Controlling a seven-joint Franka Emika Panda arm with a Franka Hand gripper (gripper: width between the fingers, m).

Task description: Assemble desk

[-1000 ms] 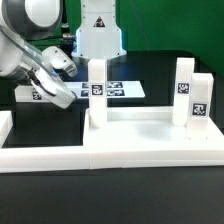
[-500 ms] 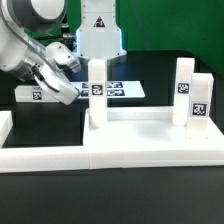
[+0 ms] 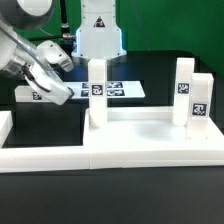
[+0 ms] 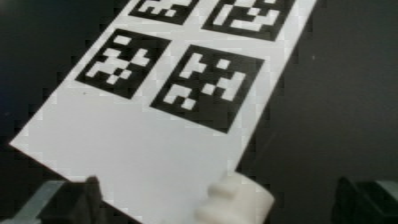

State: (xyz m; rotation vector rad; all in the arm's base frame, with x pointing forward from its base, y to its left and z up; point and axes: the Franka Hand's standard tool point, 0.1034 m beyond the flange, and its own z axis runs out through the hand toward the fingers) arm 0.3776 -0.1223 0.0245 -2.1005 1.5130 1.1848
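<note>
The pincer (image 3: 62, 93) stood wide, holding nothing, above the marker board (image 3: 122, 90) at the far left. Three leg blocks (image 3: 97, 92) stood upright in the tabletop (image 3: 150, 150).

The arm (image 3: 25, 55) has stayed at the upper left of the exterior frame, its wrist and fingers (image 3: 55, 92) shifting only slightly up.

smooth white plastic desk (image 3: 140, 140), matt black table (image 3: 150, 195)

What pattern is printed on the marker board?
Black-and-white square tags on the white marker board, clearest in the wrist view.
</note>
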